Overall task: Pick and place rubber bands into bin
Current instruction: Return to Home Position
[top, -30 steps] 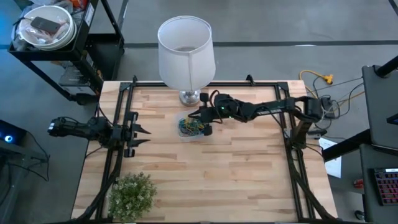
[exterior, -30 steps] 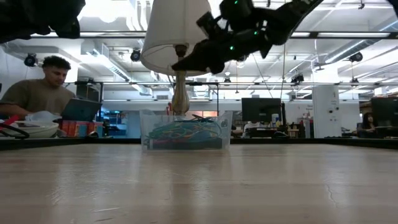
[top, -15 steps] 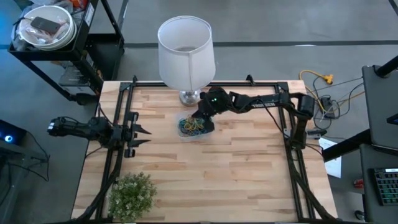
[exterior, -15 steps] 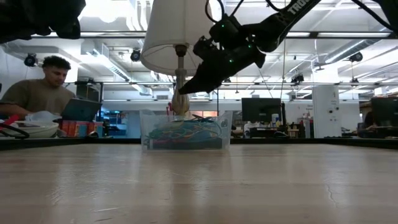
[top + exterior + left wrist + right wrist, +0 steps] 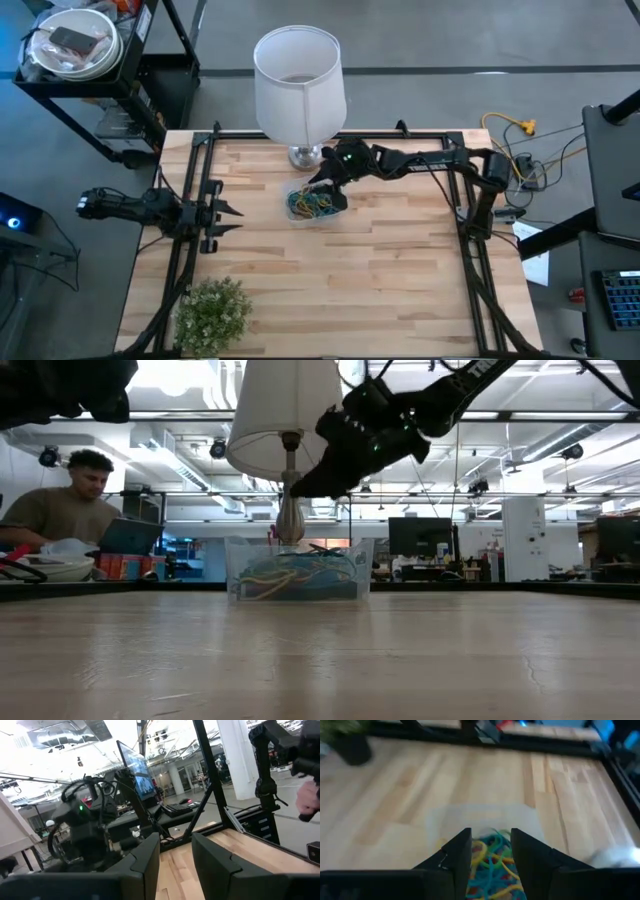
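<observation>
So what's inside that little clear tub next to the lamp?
The bin holds a tangled heap of rubber bands, yellow, teal and orange among them. From above, the right gripper hangs over one side, hiding some; the bottom layer is buried.

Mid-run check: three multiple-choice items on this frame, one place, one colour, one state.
1. The right gripper is: A. at the front edge; B. above the bin; C. at the far right corner.
2. The lamp shade is: A. black; B. red; C. white.
3. The right gripper's fingers are: A. open, empty; B. shut, empty; C. shut on a load.
B: the low view shows it over the bin. C: the high view shows white. A: its wrist view shows a gap, rubber bands below.
</observation>
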